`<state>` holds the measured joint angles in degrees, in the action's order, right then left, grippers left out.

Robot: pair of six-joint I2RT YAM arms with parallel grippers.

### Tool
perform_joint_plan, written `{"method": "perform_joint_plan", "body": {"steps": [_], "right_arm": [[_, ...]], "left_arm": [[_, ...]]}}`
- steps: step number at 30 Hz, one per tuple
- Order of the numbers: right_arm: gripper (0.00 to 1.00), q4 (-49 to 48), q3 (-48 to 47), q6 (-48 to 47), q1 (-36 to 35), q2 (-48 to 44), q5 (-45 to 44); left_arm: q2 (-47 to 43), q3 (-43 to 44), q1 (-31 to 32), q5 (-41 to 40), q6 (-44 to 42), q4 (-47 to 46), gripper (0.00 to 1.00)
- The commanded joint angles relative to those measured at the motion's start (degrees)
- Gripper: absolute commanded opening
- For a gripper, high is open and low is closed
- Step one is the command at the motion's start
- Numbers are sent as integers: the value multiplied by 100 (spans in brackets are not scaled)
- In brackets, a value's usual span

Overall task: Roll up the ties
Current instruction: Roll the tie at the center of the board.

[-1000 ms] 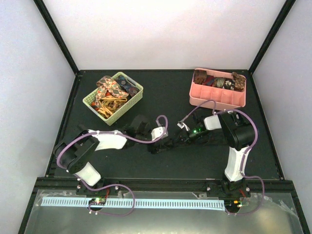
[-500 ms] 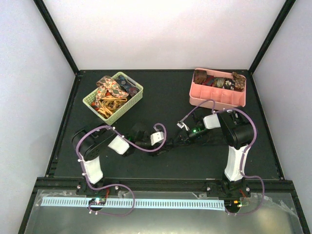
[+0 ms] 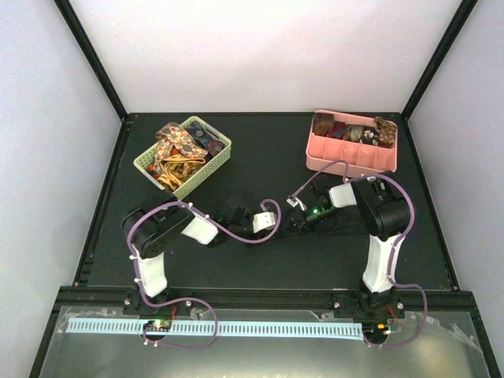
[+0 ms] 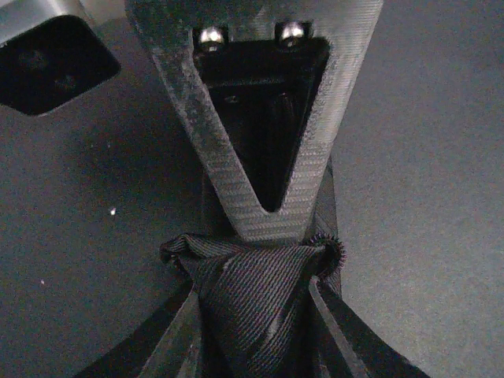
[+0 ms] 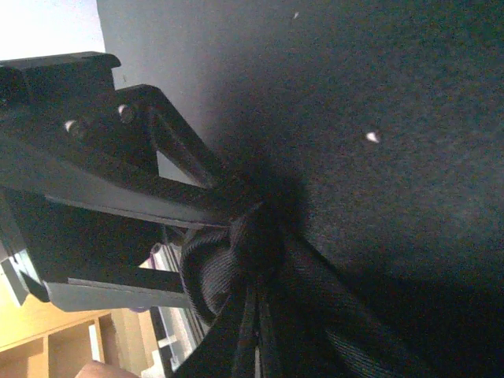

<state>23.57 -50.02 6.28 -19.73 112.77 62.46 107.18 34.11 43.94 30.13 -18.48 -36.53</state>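
**Top external view.** The black mat (image 3: 260, 157) carries 2 containers at its far side. The green basket (image 3: 219, 161) on the left holds loose ties (image 3: 177, 143) in a heap of red, gold and navy. The pink tray (image 3: 346, 161) on the right holds coiled ties (image 3: 354, 131) in its far row of compartments. The near compartments look bare. The 2 arms reach toward each other at mid-table. The left gripper (image 3: 280, 224) and right gripper (image 3: 295, 222) meet tip to tip, low over the mat. What lies between them cannot be made out against the dark surface.

**Left wrist view.** A black tie (image 4: 256, 279), finely ribbed, is bunched between the left fingers (image 4: 327, 319). The jaws stand narrow and the fabric fills the gap, touching both sides. The right gripper's pointed tip meets the top of the same bunch from the far side.

**Right wrist view.** The right jaws are closed. The black tie is pinched at their tip in a knotted wad, with folds trailing back along the fingers. The left gripper's frame sits just beside the wad. The mat lies close beneath.
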Motion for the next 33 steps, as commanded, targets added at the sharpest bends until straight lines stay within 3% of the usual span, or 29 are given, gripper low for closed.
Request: {"method": "perform_joint_plan", "body": {"steps": [1, 5, 11, 17, 33], "right_arm": [[8, 121, -83, -265, 36, -128, -450], [21, 456, -192, -491, 124, -523, -490], [29, 462, -219, -371, 96, -949, -367], [28, 409, -315, -193, -286, -753, -569], [24, 687, -499, -323, -479, -669, -1602]], "left_arm": [[-157, 210, 112, -470, -339, 1149, 31], [-301, 263, 139, -605, -474, 1758, 29], [-296, 364, 182, -693, -508, 2088, 27], [-275, 439, 213, -745, -515, 2167, 27], [-220, 535, 225, -754, -453, 2270, 26]]}}
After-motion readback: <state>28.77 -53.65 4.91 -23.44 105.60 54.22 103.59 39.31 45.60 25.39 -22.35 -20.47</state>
